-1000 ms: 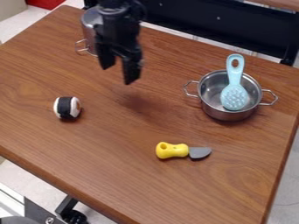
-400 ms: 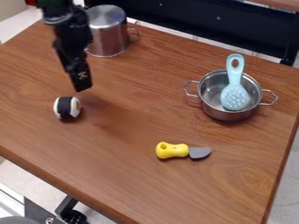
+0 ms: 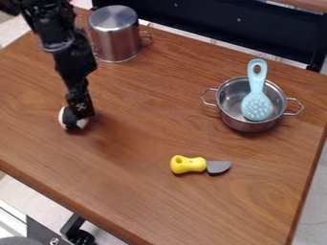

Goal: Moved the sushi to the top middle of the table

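- Seeing my pincer point(image 3: 81, 113) at the sushi point(image 3: 71, 123), I cannot tell whether it is clamped or apart.
- The sushi sits toward the counter's point(image 3: 140, 167) left side; I have yet to carry it to top middle.

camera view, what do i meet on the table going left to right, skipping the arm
sushi, tall metal pot, yellow-handled knife, light blue brush
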Controlling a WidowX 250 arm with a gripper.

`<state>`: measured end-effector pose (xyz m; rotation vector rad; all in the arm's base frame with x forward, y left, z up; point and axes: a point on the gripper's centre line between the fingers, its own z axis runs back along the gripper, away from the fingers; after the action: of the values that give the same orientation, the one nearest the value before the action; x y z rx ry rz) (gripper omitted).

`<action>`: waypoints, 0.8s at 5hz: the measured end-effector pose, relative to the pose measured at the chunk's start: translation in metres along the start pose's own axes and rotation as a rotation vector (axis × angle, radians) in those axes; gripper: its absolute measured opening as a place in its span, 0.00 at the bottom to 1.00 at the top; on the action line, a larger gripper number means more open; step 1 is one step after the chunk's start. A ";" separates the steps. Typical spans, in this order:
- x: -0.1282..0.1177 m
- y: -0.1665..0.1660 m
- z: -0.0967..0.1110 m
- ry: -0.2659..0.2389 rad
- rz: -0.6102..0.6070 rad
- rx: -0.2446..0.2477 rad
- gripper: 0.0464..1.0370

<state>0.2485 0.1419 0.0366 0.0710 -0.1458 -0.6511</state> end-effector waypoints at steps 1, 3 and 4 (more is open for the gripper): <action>-0.005 -0.005 -0.009 -0.009 -0.018 0.024 0.96; -0.010 0.000 -0.019 0.016 -0.037 0.065 0.96; -0.013 0.000 -0.023 0.028 -0.031 0.080 0.96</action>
<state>0.2419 0.1500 0.0129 0.1592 -0.1443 -0.6747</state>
